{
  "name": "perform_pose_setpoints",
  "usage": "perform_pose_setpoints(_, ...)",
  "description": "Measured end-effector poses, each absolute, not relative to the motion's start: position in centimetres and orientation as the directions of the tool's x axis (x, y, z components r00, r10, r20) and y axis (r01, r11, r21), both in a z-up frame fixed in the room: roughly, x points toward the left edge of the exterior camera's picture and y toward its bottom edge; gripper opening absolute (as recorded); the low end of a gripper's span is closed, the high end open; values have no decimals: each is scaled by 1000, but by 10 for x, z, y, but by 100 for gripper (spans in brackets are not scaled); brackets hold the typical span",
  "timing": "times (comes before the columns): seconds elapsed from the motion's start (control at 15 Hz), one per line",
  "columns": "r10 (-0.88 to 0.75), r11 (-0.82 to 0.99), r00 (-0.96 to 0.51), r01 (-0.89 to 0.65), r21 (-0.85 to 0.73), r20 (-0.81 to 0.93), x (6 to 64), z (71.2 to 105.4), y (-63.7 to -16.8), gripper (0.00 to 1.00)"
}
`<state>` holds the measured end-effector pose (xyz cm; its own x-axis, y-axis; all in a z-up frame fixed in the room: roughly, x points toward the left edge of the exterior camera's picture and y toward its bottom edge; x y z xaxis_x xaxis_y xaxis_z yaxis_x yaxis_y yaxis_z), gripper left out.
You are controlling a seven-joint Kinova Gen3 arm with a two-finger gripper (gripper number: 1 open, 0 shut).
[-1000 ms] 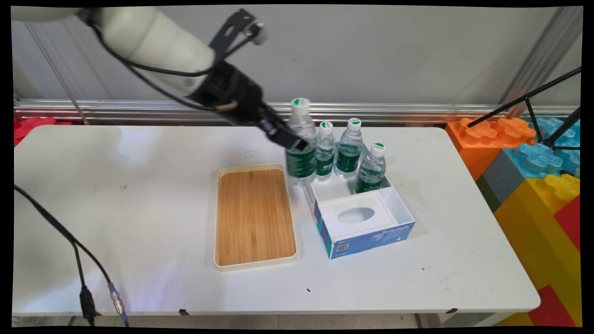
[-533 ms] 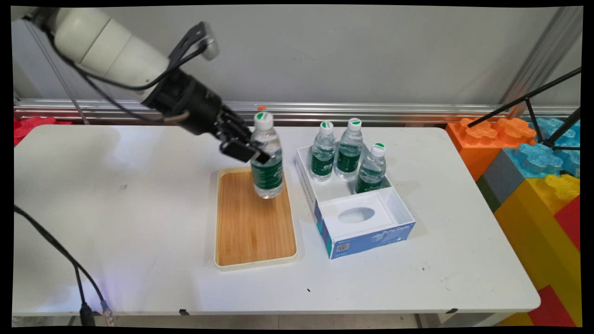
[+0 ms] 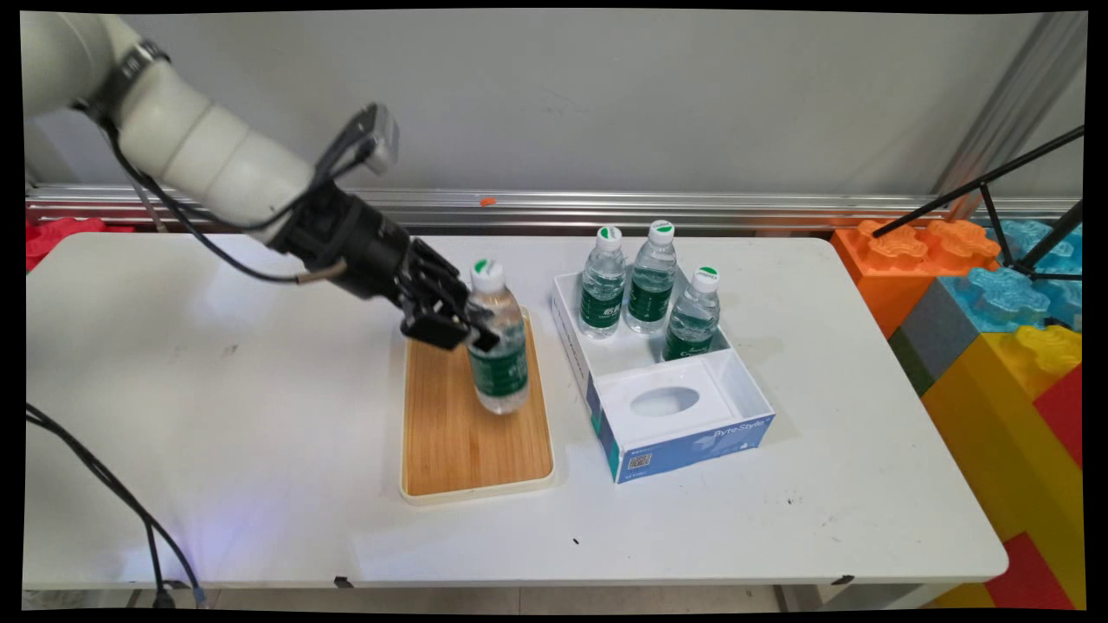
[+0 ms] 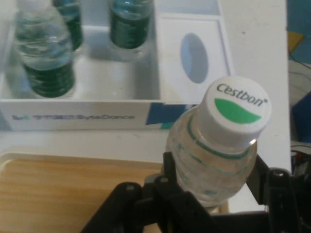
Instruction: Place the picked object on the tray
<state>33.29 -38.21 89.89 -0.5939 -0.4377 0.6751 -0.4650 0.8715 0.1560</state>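
Observation:
My gripper [image 3: 467,327] is shut on a clear water bottle [image 3: 498,350] with a green label and a white cap [image 4: 236,110]. The bottle hangs upright over the right half of the wooden tray [image 3: 450,433], its base still well above the wood. In the hand view the fingers [image 4: 167,167] clasp the bottle [image 4: 211,162] just below its neck. To the right stands a white and blue box [image 3: 736,381] with three more bottles [image 3: 649,281] in its back compartment.
The box's front part has a white insert with an oval hole [image 3: 664,401]. Large coloured toy blocks [image 3: 995,311] stand off the table's right end, with a black tripod leg [image 3: 978,186] above them. A metal rail [image 3: 692,208] runs along the back. Black cables [image 3: 112,493] hang at the left.
The gripper has carried the bottle left from beside the box, over the tray, and then lower and nearer the tray's middle. The three bottles in the box have stayed put.

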Motion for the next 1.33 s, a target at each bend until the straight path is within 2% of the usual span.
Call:
perform_pose_setpoints(0.53,-322,933,-653,-342,113,685,311,847,-388,0)
perform_pose_setpoints(1.27,-277,957,-715,-268,114,642,305,819,-388,0)
perform_pose_setpoints(1.33,-274,957,-717,-266,113,641,305,818,-388,100)
